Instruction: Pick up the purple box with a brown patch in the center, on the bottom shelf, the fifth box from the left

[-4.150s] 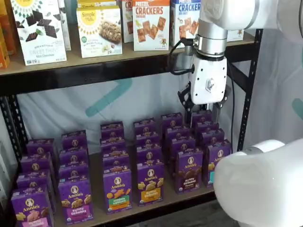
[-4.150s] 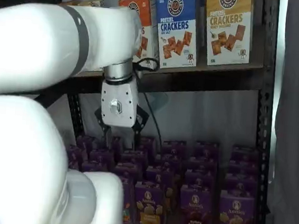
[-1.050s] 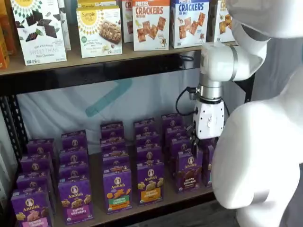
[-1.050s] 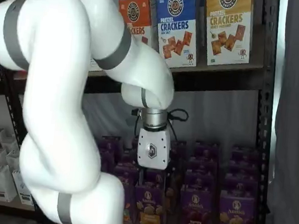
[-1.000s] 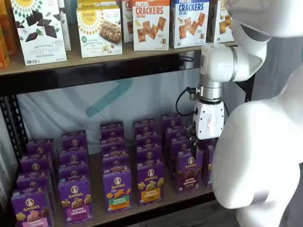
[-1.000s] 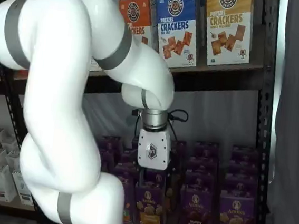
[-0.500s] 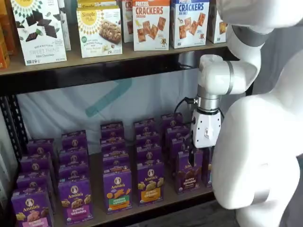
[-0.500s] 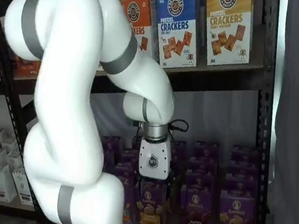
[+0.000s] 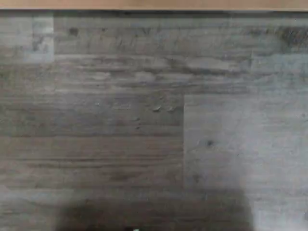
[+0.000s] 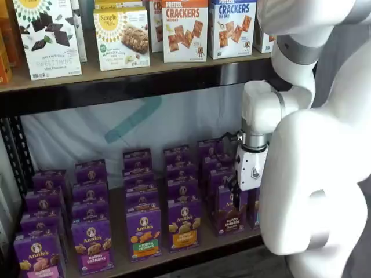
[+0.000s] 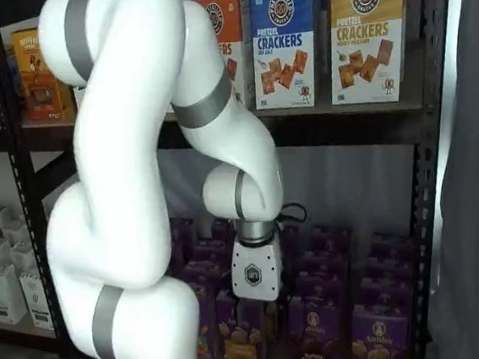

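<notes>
In the last second the gripper (image 10: 235, 198) had come down from the level of the rear cartons, and its white body now hung right over the front of the fifth column on the bottom shelf (image 10: 117, 223). The arm's elbow had also shifted. Its black fingers were mostly hidden behind the body and the cartons. The claw was spread to its widest, and I could not see whether the fingers already stood on the two sides of a carton. Nothing was lifted.

The purple box (image 10: 231, 217), with the dark brown band, stood at the front edge of that column, directly under the gripper and partly covered by it. In my judgement the approach was almost finished: only a little more lowering and then the closing remained.

In a shelf view I counted six columns of small purple Annie's cartons, the last one half behind the arm. Each column went several cartons deep, and the rear ones were too dark for an exact number. In the front row one brown-banded carton showed. On the upper shelf (image 10: 145, 68) five large boxes were plain to see. There was one arm and one gripper. The wrist view showed only blurred grey wood planks.
</notes>
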Robot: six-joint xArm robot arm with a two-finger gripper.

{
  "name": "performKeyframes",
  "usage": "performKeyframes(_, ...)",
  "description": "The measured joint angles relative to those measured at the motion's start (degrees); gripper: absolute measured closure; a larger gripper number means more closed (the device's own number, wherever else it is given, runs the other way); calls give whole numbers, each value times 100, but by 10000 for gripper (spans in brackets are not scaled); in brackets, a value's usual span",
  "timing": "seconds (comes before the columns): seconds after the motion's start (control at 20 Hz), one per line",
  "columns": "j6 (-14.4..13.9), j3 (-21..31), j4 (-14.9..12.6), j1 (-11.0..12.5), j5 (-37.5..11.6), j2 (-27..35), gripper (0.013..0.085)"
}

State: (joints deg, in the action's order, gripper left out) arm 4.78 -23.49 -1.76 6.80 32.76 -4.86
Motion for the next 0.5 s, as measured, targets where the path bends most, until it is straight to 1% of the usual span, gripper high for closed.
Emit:
performKeyframes(0.1, 8, -82, -72, 71, -252, 243, 130)
performKeyframes(0.2, 57, -176, -75, 122, -445, 463, 130)
performKeyframes(0.35, 285, -329, 128, 165, -786, 818, 130)
performKeyframes(0.5, 390, -504, 242, 164, -1100, 1171, 130)
